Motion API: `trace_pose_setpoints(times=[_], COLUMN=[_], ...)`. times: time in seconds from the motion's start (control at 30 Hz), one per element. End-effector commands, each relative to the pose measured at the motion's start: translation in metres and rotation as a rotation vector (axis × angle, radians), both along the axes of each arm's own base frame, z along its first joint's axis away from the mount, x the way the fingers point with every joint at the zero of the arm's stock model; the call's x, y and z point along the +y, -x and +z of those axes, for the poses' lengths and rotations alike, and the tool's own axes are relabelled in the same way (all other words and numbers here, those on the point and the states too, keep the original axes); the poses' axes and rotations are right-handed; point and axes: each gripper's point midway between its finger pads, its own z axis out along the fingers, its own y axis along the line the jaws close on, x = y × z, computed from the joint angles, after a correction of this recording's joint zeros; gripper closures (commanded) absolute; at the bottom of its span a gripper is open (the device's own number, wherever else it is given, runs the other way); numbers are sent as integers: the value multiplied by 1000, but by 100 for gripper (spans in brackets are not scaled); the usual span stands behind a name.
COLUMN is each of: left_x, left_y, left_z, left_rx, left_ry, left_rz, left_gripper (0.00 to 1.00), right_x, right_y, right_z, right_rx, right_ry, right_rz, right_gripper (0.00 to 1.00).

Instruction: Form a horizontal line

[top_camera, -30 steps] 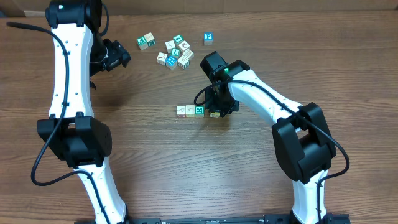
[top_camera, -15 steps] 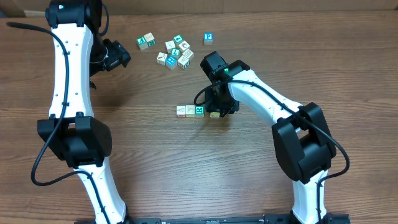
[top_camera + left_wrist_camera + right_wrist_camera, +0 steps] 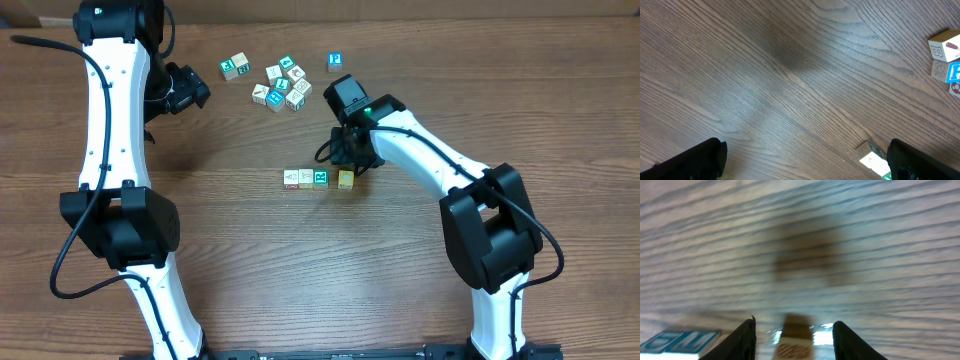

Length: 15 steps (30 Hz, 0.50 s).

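The horizontal line [image 3: 306, 178] lies mid-table: two whitish cubes with reddish marks and a teal-and-white cube [image 3: 320, 177], all touching. The yellow cube [image 3: 346, 179] sits at the right end, a narrow gap from the teal one. My right gripper [image 3: 349, 157] hovers just behind the yellow cube, open. In the right wrist view the yellow cube [image 3: 796, 342] shows between the spread fingers [image 3: 746, 337], touching neither, and the teal cube [image 3: 675, 342] is at lower left. My left gripper [image 3: 193, 92] stays at the far left, open, with only wood between its fingers [image 3: 700, 160].
A loose jumble of white and teal cubes [image 3: 283, 85] lies at the back. A two-cube pair [image 3: 235, 67] sits left of it and a lone teal cube [image 3: 335, 62] to its right. In the left wrist view a white-green cube [image 3: 872, 161] lies by the right finger.
My right gripper has opened, let go of the yellow cube and drawn back toward the far side. The yellow cube stays at the row's right end. The left arm is unmoved.
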Motion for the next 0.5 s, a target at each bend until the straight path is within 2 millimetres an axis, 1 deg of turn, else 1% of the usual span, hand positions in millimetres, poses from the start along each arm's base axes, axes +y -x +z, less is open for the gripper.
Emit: trace_pose_setpoints(times=[0.0,0.07,0.1,0.17,0.2,0.27,0.33,0.4,0.47], left_x=[-3,-3,-3,-3,-3,-3,-3,-3,-3], left_y=[0,0,0,0,0,0,0,0,0], left_z=[-3,-3,-3,-3,-3,-3,-3,-3,-3], left_rx=[9,9,9,9,9,9,9,9,9], left_ry=[1,1,1,1,1,1,1,1,1], left_rz=[-15,-15,-15,-15,-15,-15,-15,-15,-15], left_gripper=[0,0,0,0,0,0,0,0,1], right_x=[-18,-27,-31,-36,-38,-39,-33,-28,-28], right_y=[-17,-14,-12,-7,-3,4,16,25,31], right_z=[22,20,19,18,17,15,12,6,2], right_rx=[-55,-31,-19,8,22,52,104,137,153], right_ry=[5,17,23,37,44,46,21,2,4], right_rz=[-55,-70,-75,-80,-80,-76,-61,-51,-46], right_gripper=[58,65,72,93,96,96,96,96,96])
